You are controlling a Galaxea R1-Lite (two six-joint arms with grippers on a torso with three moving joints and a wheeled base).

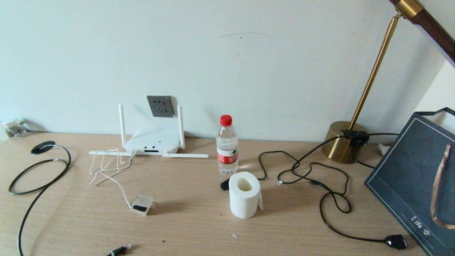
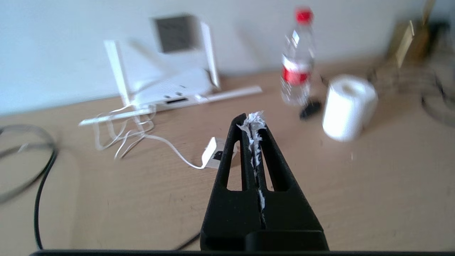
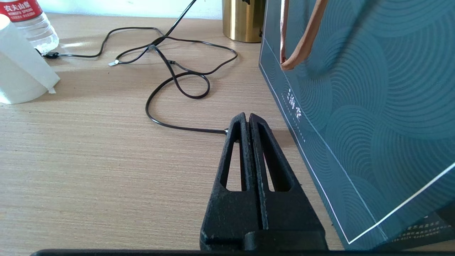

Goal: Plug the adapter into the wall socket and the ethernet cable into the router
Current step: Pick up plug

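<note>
Left gripper (image 2: 251,122) pressed together, empty, white shreds stuck on tips. Adapter (image 2: 216,157) on table, just beside at 8 o'clock of tips, cord trailing to router (image 2: 170,94). Wall socket (image 1: 160,106) directly behind router. Ethernet cable (image 1: 37,181) far left. Right gripper (image 3: 247,119) closed, parked beside gift bag (image 3: 355,106); left arm nearer.

A home or small office desk set against a plain pale wall (image 1: 249,53). The wood-grain desk top (image 1: 185,224) carries everyday household things: a white router (image 1: 152,141) below a grey wall socket (image 1: 160,106), a brass desk lamp (image 1: 346,140), a water bottle (image 1: 227,145), a paper roll (image 1: 244,193), a dark gift bag (image 1: 416,181) and loose cables.
</note>
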